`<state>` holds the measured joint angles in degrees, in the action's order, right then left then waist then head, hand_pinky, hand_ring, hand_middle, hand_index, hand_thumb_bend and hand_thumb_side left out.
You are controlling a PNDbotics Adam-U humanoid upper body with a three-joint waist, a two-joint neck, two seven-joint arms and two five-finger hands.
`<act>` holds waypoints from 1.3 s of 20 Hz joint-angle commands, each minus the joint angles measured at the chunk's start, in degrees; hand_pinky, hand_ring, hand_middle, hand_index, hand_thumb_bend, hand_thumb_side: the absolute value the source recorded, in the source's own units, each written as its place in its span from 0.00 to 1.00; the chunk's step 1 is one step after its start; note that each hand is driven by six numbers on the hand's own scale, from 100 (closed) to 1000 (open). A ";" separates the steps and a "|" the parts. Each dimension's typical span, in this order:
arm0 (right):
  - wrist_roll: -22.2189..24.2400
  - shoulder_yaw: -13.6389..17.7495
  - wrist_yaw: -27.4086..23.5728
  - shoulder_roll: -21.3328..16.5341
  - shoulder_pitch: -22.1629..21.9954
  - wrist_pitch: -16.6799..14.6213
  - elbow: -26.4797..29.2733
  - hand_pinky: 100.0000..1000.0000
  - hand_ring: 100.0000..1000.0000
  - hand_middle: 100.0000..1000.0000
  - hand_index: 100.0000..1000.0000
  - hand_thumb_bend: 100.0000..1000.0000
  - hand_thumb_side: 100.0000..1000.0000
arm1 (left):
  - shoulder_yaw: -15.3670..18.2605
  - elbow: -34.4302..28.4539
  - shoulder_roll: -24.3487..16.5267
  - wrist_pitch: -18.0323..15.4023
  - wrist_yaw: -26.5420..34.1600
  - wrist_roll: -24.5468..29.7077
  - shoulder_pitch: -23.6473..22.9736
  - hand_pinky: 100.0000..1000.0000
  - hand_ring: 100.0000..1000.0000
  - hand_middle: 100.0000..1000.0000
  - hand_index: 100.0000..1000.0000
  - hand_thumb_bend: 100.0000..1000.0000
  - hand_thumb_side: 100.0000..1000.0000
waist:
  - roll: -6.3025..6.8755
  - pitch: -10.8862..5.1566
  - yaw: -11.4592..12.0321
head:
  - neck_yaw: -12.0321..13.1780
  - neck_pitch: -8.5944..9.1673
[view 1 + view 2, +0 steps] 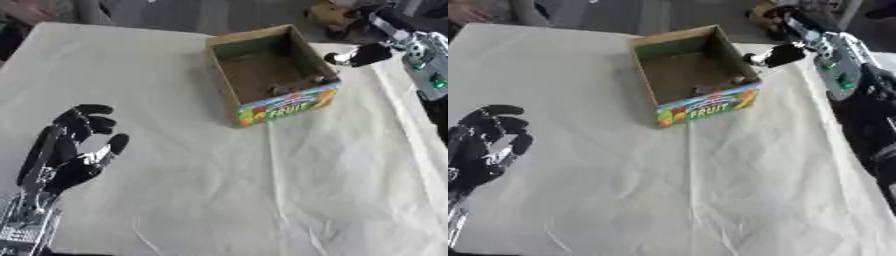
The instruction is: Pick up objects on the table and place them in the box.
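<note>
Task looks near done, judging from what shows: no loose objects visible anywhere on the white tablecloth [175, 200] around the box [229, 75], so little or nothing seems left to pick up, unless sthg lies outside both views

The box sits upright on the cloth, open top facing up. It's cardboard w/ a bright printed front panel reading FRUIT, fruit pics beside the word, plain brown-green walls inside. On the box floor, toward the corner nearest the right hand, there's a small pale-brownish lump [293, 86], prob an object already dropped in; can't make out what it is. Rest of the box floor looks bare

Right hand [360, 55] is just beside the box's right rim, at the near corner, arm coming in from beyond the box on the right w/ a silver-grey forearm and green lights. Only a dark rounded bit of the hand shows; can't tell whether it's released or clenched, and nothing visible in it

Left hand [74, 145] is well apart from the box, on the box's near-left side, resting over the cloth w/ fingers [87, 111] curled in at the tips and grasping nothing. Looks idle

Cloth is creased in front of the box, no obstacle
</note>
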<state>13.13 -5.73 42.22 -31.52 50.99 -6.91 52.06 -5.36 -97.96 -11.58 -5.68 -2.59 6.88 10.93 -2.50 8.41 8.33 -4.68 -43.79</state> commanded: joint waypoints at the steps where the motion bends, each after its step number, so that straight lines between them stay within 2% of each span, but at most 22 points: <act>1: -0.12 0.07 -0.68 -2.28 0.71 0.19 1.57 0.75 0.78 0.87 0.93 0.51 0.39 | 0.49 -0.80 -0.92 -0.08 -0.01 -0.22 0.27 0.64 0.63 0.65 0.70 0.57 0.28 | 0.18 -1.00 -0.11 | 0.19 -0.33; 4: -0.63 0.12 -1.46 -2.78 -0.22 -0.08 3.20 0.74 0.77 0.85 0.92 0.47 0.37 | 0.58 -0.78 -0.93 -0.08 -0.02 -0.31 0.18 0.64 0.63 0.65 0.70 0.57 0.28 | 0.20 -1.05 -0.28 | 0.40 -0.33; 8: -3.30 0.90 -3.90 -3.94 -2.58 -0.42 7.68 0.70 0.73 0.80 0.90 0.38 0.30 | 0.77 -0.77 -0.99 -0.08 -0.08 -0.51 0.06 0.64 0.62 0.65 0.70 0.57 0.28 | 0.16 -1.03 -0.73 | 0.91 -0.33; 16: -11.07 4.48 -11.65 -5.47 -12.37 -0.33 20.31 0.66 0.67 0.73 0.87 0.18 0.20 | 1.44 -0.80 -1.29 -0.04 -0.32 -1.37 -0.15 0.63 0.63 0.65 0.70 0.58 0.28 | 0.16 -0.68 -2.26 | 2.53 -0.33; 18: -13.11 5.28 -13.68 -5.19 -15.26 0.11 23.62 0.65 0.66 0.72 0.87 0.15 0.20 | 1.59 -0.82 -1.39 -0.03 -0.37 -1.64 -0.13 0.63 0.63 0.65 0.70 0.58 0.28 | 0.20 -0.56 -2.64 | 2.89 -0.33; 19: -14.12 5.67 -14.70 -4.81 -16.68 0.55 25.27 0.64 0.65 0.71 0.86 0.09 0.20 | 1.67 -0.82 -1.42 -0.01 -0.39 -1.79 -0.12 0.63 0.63 0.65 0.70 0.58 0.28 | 0.25 -0.48 -2.88 | 3.07 -0.33; 20: -15.12 5.95 -15.69 -4.51 -18.05 1.00 26.88 0.64 0.65 0.71 0.86 0.09 0.20 | 1.72 -0.82 -1.46 0.00 -0.40 -1.92 -0.12 0.63 0.63 0.65 0.70 0.58 0.28 | 0.27 -0.44 -3.03 | 3.17 -0.33; 21: -16.14 6.27 -16.71 -3.87 -19.49 1.51 28.54 0.62 0.63 0.69 0.85 0.04 0.21 | 1.76 -0.82 -1.50 0.02 -0.42 -2.04 -0.13 0.63 0.63 0.66 0.70 0.59 0.28 | 0.32 -0.35 -3.33 | 3.34 -0.33; 23: -18.11 7.01 -18.69 -2.37 -22.48 2.36 31.75 0.61 0.60 0.66 0.84 0.00 0.20 | 1.85 -0.80 -1.56 0.05 -0.44 -2.28 -0.17 0.63 0.64 0.66 0.70 0.59 0.28 | 0.37 -0.16 -3.83 | 3.63 -0.33; 26: -21.03 7.74 -21.61 -0.50 -26.68 3.05 36.50 0.59 0.59 0.65 0.83 0.00 0.19 | 1.88 -0.81 -1.61 0.07 -0.45 -2.60 -0.10 0.63 0.64 0.66 0.70 0.59 0.28 | 0.43 0.10 -4.11 | 3.98 -0.33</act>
<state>-6.59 1.01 22.10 -31.44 23.81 -4.13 85.57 -3.95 -97.95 -12.10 -5.54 -2.85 4.61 10.50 -2.18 9.22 4.26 -0.96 -43.79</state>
